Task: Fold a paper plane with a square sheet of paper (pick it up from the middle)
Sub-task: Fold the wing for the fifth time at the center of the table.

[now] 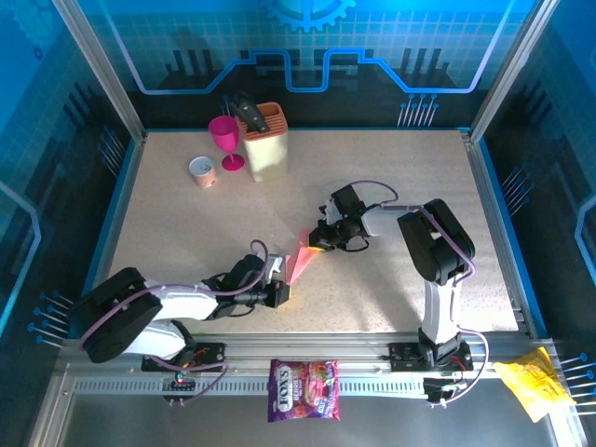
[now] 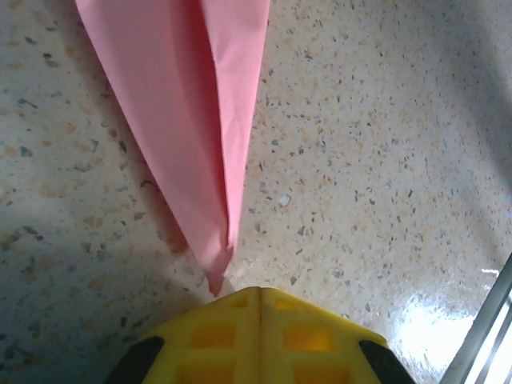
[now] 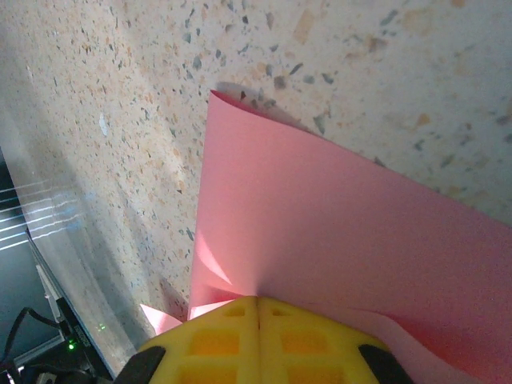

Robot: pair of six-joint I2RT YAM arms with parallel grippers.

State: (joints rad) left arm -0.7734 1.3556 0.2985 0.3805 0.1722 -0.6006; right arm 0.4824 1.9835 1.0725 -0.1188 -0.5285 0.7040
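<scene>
**Q:** How will the paper plane (image 1: pixel 300 261) handle?
**A:** Judged light, limp and easily creased; hold it at the layered centre ridge. It lies mid-table (image 1: pixel 419 168), long axis near-left to far-right, nose pointing near-left.
**Q:** Pincers?
**A:** Left gripper (image 2: pixel 260 300) clenched, nose at its tips, pinch unclear. Right gripper (image 3: pixel 258 302) clenched on the tail.

pink goblet (image 1: pixel 226 140) | knife block (image 1: pixel 267 142) | cup (image 1: pixel 203 171) | candy bag (image 1: pixel 304 389) | yellow wrapper (image 1: pixel 533 386)

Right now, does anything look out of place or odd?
Yes: a purple candy bag and a crinkled yellow wrapper lie off the table, on the metal frame at its near edge, away from the work.
</scene>
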